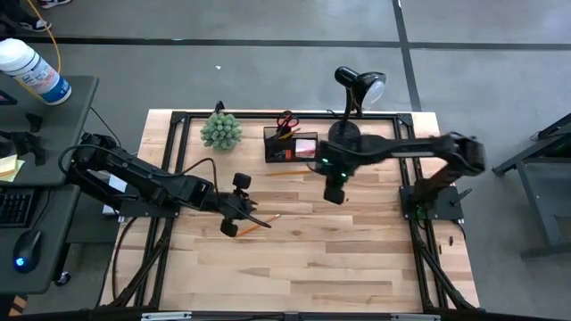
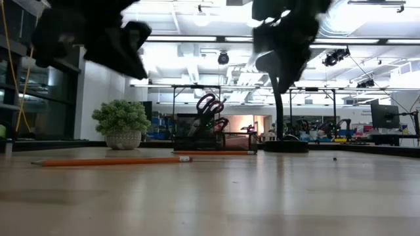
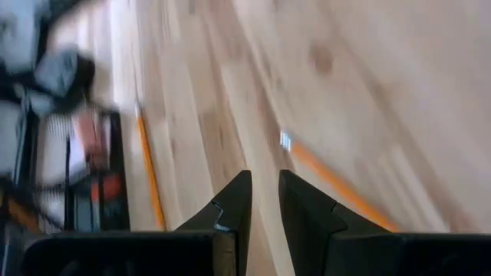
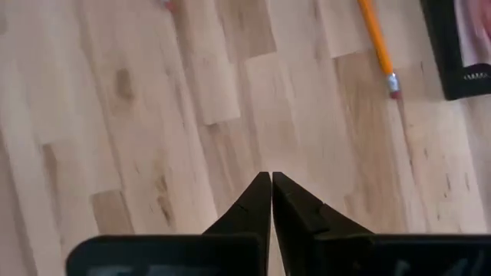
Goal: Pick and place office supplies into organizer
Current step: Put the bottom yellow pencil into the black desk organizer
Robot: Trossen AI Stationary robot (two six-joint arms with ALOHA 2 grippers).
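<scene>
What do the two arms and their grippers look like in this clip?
Both arms are dark, jointed and slim. The left arm carries a white label and a loose black cable; the right arm shows a small green light near its wrist. Each gripper, left gripper and right gripper, has two black wedge-shaped fingers with stepped inner edges.

Bright ceiling lights (image 2: 197, 40) glare in the low view, silhouetting both arms; the left wrist view is motion-blurred; shadows fall soft.
</scene>
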